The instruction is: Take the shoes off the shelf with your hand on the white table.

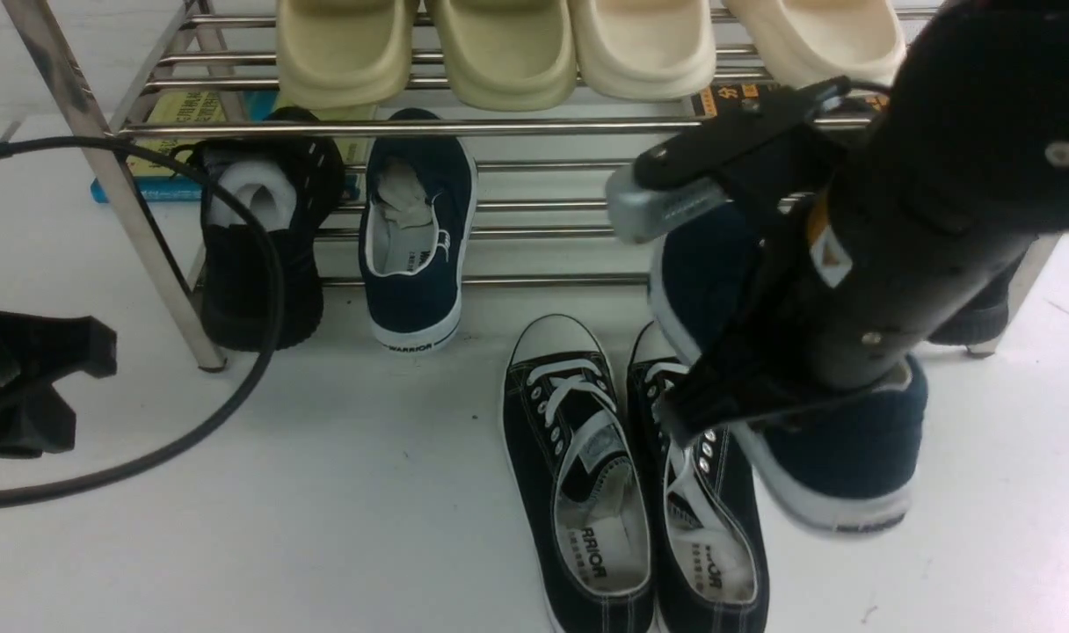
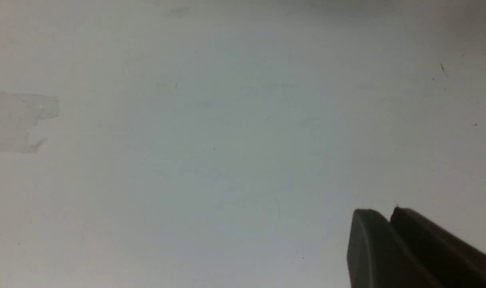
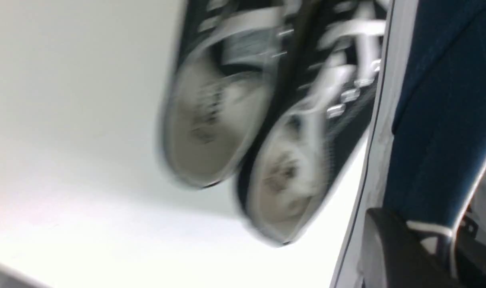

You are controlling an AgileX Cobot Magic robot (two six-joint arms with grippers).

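- The left gripper (image 2: 391, 226) is seen well in front of the shelf (image 1: 499, 127), its two matte black fingers nearly closed with nothing between them, above the smooth white table (image 1: 323, 527).
- A looping black rubber cable (image 1: 262, 352) hangs above the table in front of the shelf's left leg.
- A pair of black canvas lace-up sneakers (image 1: 578, 475) with white rubber toe caps is set on the table before the shelf's middle.
- One navy slip-on shoe (image 1: 851, 440), canvas with a thick white rubber sole, is clamped at its collar by the right gripper (image 1: 728, 400) and is held tilted in front of the shelf's right part.
- The other navy slip-on (image 1: 416, 264) is left on the shelf's lower tier of shiny chrome rods, with crumpled paper inside.
- A black knit shoe (image 1: 262, 264) is placed just beside it on the same tier.
- Rounded cream foam slippers (image 1: 499, 53) are lined up on the upper tier.
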